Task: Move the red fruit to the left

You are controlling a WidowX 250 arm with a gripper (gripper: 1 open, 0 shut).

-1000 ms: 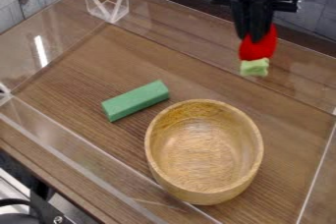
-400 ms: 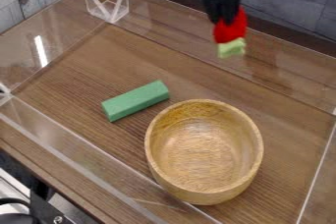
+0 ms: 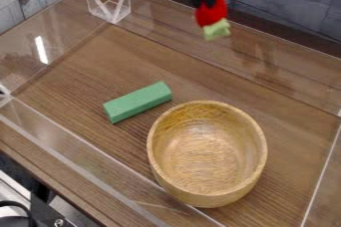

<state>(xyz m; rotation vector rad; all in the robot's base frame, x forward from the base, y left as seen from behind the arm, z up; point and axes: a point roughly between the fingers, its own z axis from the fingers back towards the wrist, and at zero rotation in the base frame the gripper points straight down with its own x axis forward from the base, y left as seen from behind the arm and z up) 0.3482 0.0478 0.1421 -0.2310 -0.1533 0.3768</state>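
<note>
The red fruit, a small glossy strawberry with a light green cap pointing down, hangs in the air above the back of the table. My gripper reaches down from the top edge and is shut on the red fruit, holding it by its upper part. Its dark fingers cover the fruit's top. The fruit is well above the wooden surface, right of the table's centre line.
A flat green block lies at the middle left of the wooden table. A large wooden bowl stands at the front centre. Clear plastic walls ring the table, with a clear bracket at the back left.
The gripper has carried the red fruit leftward and up toward the back, from the right side of the table to near the back centre.
</note>
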